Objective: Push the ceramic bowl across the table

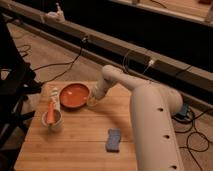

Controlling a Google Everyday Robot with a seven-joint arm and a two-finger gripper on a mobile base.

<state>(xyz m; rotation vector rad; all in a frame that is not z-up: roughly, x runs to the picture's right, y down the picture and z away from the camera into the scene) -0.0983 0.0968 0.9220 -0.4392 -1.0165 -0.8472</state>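
Note:
The ceramic bowl [74, 95] is an orange-red shallow dish on the far left part of the light wooden table [85, 135]. My white arm reaches in from the right. The gripper [93, 100] is low at the bowl's right rim and looks to touch it. The fingertips are hidden behind the wrist and the bowl's edge.
A small white cup with an orange stick [52, 119] stands left of the bowl near the table's left edge, with a small white bottle [55, 94] behind it. A blue sponge [114, 140] lies at the front middle. Cables lie beyond the table, and a dark chair [12, 95] stands at its left side.

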